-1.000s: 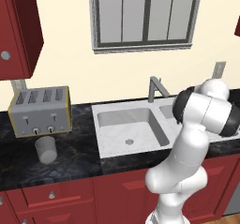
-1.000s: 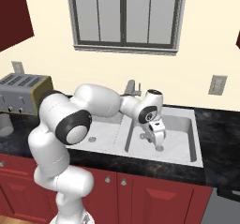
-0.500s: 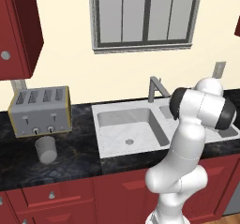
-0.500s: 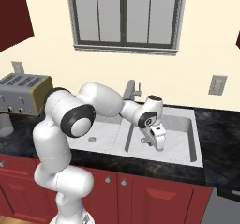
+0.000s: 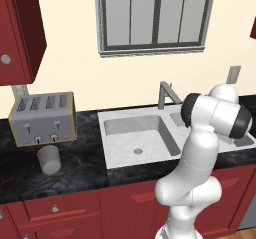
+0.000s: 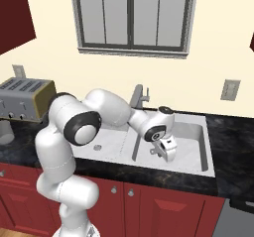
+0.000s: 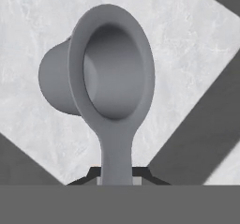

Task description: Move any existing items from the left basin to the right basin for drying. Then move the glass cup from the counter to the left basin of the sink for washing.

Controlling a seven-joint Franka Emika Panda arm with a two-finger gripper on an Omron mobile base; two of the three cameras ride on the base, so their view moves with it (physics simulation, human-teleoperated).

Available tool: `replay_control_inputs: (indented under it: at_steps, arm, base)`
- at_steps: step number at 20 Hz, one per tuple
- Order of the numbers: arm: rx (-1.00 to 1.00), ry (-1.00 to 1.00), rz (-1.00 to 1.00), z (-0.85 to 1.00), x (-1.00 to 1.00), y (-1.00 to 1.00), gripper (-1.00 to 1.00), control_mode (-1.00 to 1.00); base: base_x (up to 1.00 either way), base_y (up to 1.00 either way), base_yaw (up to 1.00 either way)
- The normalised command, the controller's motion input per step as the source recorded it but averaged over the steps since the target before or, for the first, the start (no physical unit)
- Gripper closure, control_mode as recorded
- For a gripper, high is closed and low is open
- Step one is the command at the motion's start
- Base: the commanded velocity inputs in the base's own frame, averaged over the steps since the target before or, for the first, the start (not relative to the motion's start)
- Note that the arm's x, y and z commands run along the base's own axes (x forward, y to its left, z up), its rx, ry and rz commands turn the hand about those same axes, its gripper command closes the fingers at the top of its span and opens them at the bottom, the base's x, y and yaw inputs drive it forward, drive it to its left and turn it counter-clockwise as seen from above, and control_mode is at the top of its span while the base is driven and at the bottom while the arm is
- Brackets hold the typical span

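Dark red cabinets run along the near edge under the black marbled desk (image 5: 75,173), where the glass cup (image 5: 49,159) stands just in front of the toaster (image 5: 44,119), not yet moved. Beyond the desk edge the arm reaches over the sink (image 6: 211,166), and the end effector (image 6: 166,150) hangs above the right basin (image 6: 191,139), its fingers pressed together on the thin stem of the small grey item (image 7: 110,85); in the hand view that item looks like a tiny ladle or cup on a handle, pinched at its lowest part, with pale basin floor behind it. Farther left, the left basin (image 5: 137,138) lies bare but for its drain, so the first step seems nearly done. The risk is in the release: held by so little of the stem, the item could swing or slip early, or bounce toward the divider if let go from too high. Behind stand the faucet (image 6: 139,96) and the window (image 6: 131,18).
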Motion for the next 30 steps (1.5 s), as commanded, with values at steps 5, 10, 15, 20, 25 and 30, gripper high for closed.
replay_control_inputs:
  at_steps: [5, 10, 15, 20, 25, 30]
  arm:
    - [0.00, -0.02, 0.03, -0.21, 0.00, 0.00, 1.00, -1.00]
    - [0.00, 0.00, 0.04, -0.12, 0.02, 0.00, 1.00, -1.00]
    - [0.00, 0.00, 0.05, -0.17, 0.06, 0.00, 1.00, -1.00]
    - [0.00, 0.00, 0.05, -0.10, 0.02, 0.00, 1.00, -1.00]
    - [0.00, 0.00, 0.05, -0.09, 0.00, 0.00, 1.00, -1.00]
    - [0.00, 0.00, 0.05, -0.14, 0.00, 0.00, 1.00, -1.00]
  base:
    - [0.00, 0.00, 0.00]
    - [0.00, 0.00, 0.00]
    - [0.00, 0.00, 0.00]
    - [0.00, 0.00, 0.00]
    - [0.00, 0.00, 0.00]
    - [0.00, 0.00, 0.00]
